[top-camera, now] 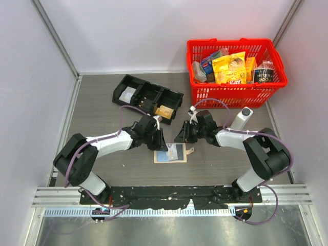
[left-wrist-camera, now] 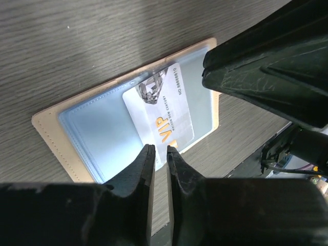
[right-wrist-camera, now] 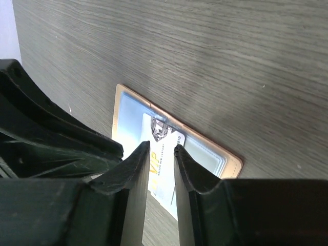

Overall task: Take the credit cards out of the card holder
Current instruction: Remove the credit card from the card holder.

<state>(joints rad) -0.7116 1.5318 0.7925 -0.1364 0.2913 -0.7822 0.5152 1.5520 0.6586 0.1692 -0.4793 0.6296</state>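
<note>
Nearest us, we see the card holder point(top-camera: 170, 152) lying open on the worktop point(top-camera: 215, 164), a pale VIP credit card point(left-wrist-camera: 159, 107) askew on its blue inner face. Just above hover both arms — the left gripper point(left-wrist-camera: 158, 148) a sliver apart, the right gripper point(right-wrist-camera: 162, 146) slightly parted, neither pinching anything. Beyond: a black tray point(top-camera: 151, 95), then a red basket point(top-camera: 230, 95).

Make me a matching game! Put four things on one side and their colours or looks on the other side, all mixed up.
Things:
1. card holder
2. card
3. basket
4. tray

Looks:
A. red, full of packets
B. black, three compartments
C. tan edge, light blue inside, lying open
D. white, printed VIP

Pairs: 1-C, 2-D, 3-A, 4-B
</note>
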